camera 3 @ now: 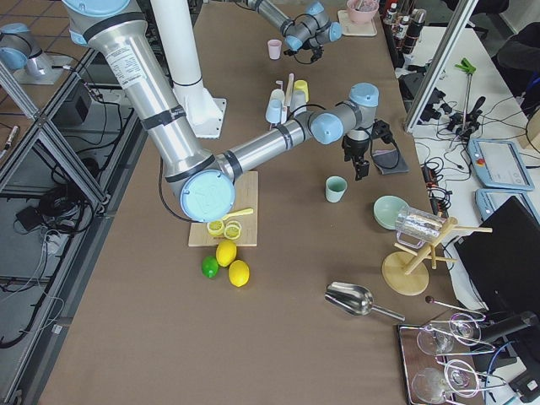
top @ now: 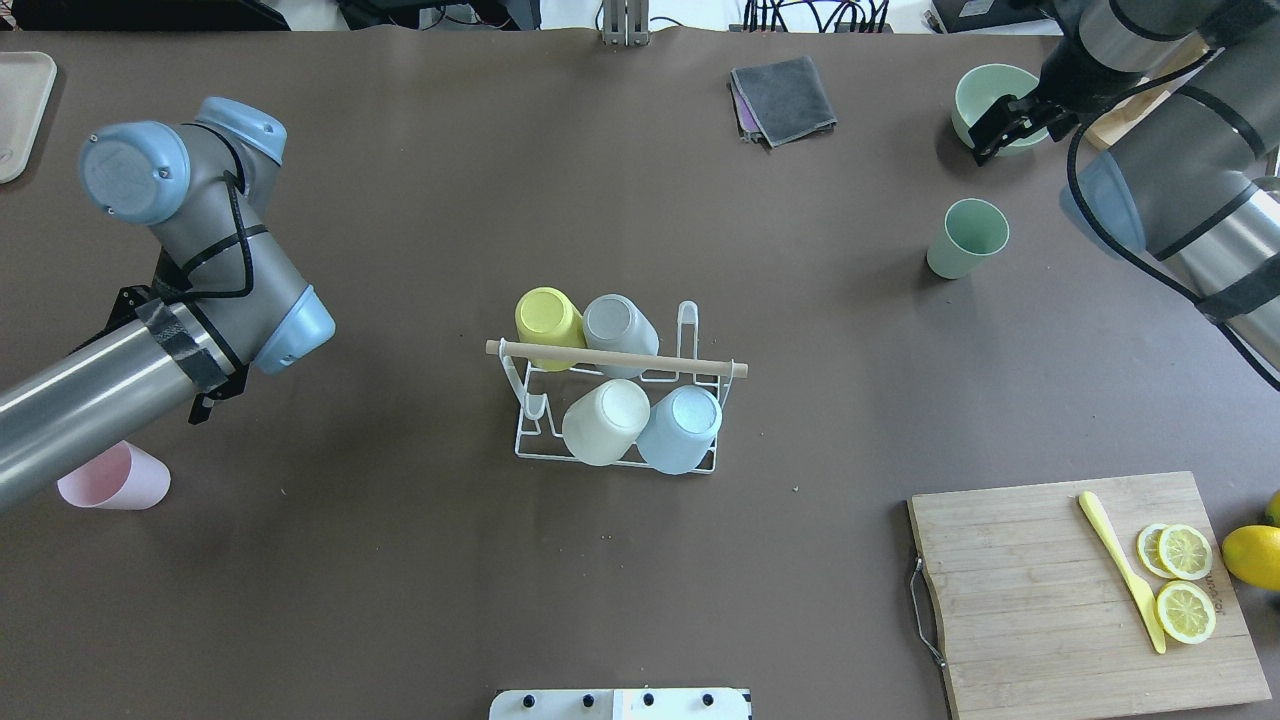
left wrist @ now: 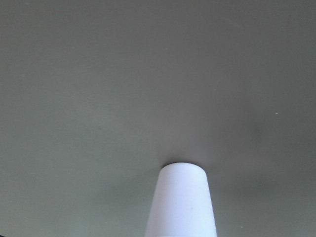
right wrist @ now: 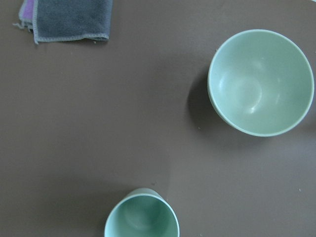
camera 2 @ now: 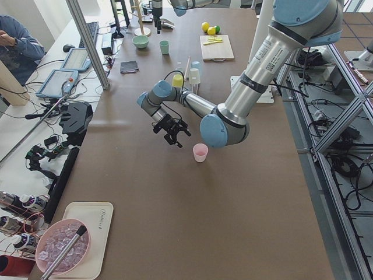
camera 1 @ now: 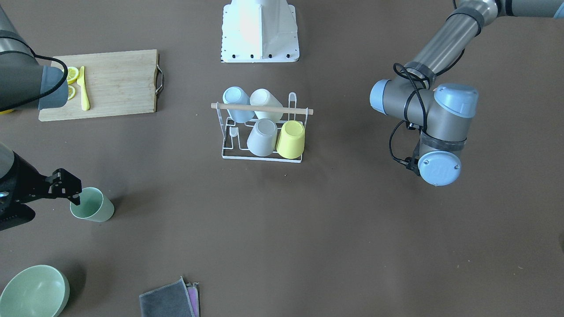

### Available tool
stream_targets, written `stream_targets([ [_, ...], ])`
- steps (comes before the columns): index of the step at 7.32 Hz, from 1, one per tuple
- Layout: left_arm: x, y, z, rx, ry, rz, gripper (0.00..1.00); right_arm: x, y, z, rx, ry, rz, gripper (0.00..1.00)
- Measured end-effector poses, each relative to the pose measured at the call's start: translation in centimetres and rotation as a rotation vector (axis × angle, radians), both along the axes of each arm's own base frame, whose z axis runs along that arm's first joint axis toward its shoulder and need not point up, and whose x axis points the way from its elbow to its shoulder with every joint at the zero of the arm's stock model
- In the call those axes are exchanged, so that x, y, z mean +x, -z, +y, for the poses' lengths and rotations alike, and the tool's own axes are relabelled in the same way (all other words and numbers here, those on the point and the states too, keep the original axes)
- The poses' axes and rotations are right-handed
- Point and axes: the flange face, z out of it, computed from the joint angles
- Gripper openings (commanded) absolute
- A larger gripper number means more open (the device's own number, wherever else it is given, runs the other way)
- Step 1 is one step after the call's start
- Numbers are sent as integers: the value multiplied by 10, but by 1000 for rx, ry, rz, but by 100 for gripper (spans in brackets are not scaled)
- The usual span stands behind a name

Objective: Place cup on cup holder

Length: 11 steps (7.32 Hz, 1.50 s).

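Observation:
The white wire cup holder (top: 690, 322) with its wooden rod stands mid-table and carries yellow, grey, cream and light blue cups (camera 1: 262, 128). A green cup (top: 965, 238) stands upright on the table's far right; the right wrist view shows it low in frame (right wrist: 141, 215). My right gripper (top: 1010, 125) hovers open above the table beside this cup (camera 1: 92, 204), holding nothing. A pink cup (top: 115, 478) stands mouth up by my left arm. My left gripper (camera 2: 173, 133) hangs just beside it, open. The left wrist view shows only the pink cup (left wrist: 181, 202).
A green bowl (top: 985, 95) and a folded grey cloth (top: 782, 97) lie at the far edge. A cutting board (top: 1030, 590) with a yellow knife, lemon slices (top: 1185, 580) and a whole lemon sits near right. The robot base plate (camera 1: 260, 44) is on the near side of the holder.

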Motion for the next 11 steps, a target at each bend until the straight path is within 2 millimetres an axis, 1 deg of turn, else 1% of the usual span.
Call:
stream_targets([
  [1,4,-4,5,5,-34,-17,98,-11,-3,-17,-33,18,-14,100],
  [3,0,-15,11,10,-134,-4,98,-39,-13,-56,-112,61,-19,100],
  [4,-2,-22,15,-1,-154,5,98,-55,-23,-73,-137,104,-10,100],
  [5,-2,-30,20,-23,-153,16,98,-70,-35,-84,-143,159,8,100],
  [6,-3,-38,25,-47,-145,22,98,-84,-44,-87,-142,216,28,100],
  [7,-5,-45,29,-66,-141,20,97,-99,-46,-86,-148,269,51,100],
  [8,-6,-50,32,-82,-145,18,97,-109,-47,-84,-162,325,78,100],
  [9,-9,-54,36,-102,-159,26,97,-113,-49,-81,-176,385,109,100],
  [11,-14,-62,46,-157,-174,47,97,-116,-42,-85,-210,479,183,100],
])
